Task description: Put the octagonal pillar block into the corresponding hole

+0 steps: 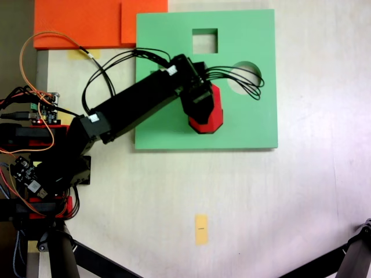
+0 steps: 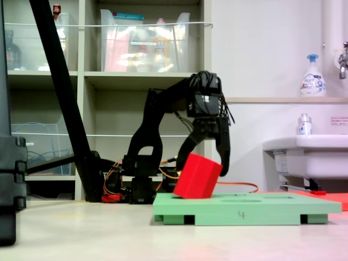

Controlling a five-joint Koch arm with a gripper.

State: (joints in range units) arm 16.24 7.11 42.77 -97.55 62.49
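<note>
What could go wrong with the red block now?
The red block sits tilted on the green board, one lower corner down and the rest raised, so it might jam or tip over instead of dropping flat into a hole. The gripper straddles it from above; if it lets go now, the block could topple. The square hole and round hole are nearby wrong fits.

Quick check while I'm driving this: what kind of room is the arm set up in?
Likely a lab or workshop: shelving with clear storage bins, a wall sink with a soap pump bottle, and camera tripod legs.
</note>
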